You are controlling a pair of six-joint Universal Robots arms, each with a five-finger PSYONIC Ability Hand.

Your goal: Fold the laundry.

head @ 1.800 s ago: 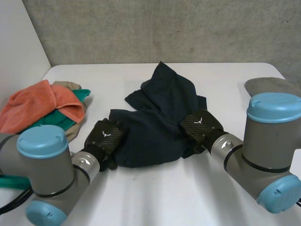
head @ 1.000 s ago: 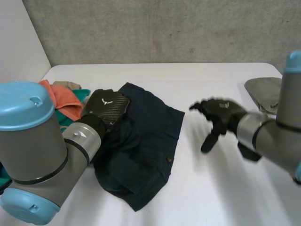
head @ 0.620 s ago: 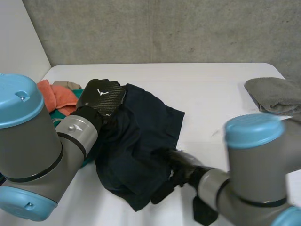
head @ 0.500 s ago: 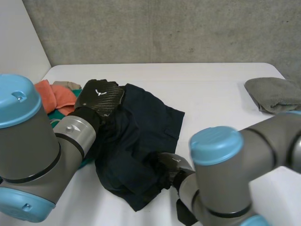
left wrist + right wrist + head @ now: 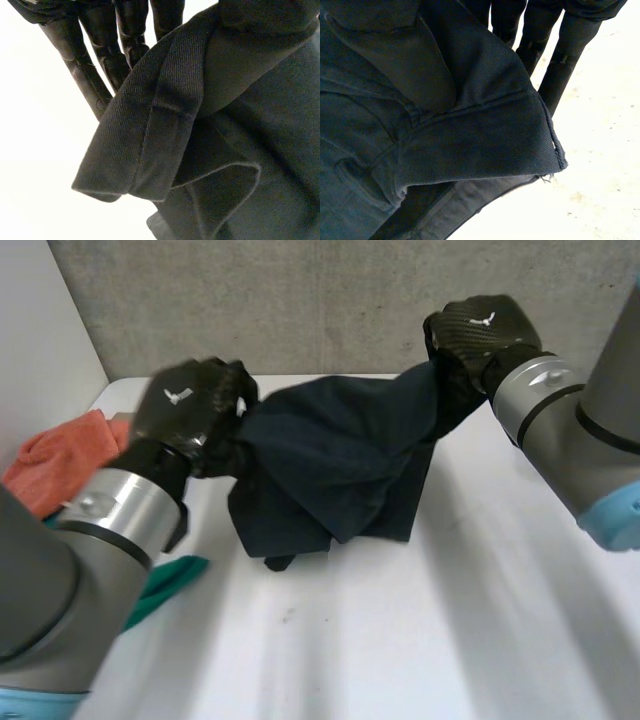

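Navy cloth (image 5: 340, 455) hangs above table (image 5: 420, 640): my left hand (image 5: 190, 410) and right hand (image 5: 480, 332) each pinch upper edge, to spread it for folding.

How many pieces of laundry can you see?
3. A dark blue garment hangs between the left robot hand and right robot hand; an orange cloth lies beside the left arm; a teal cloth pokes out under it. The arms may hide more.
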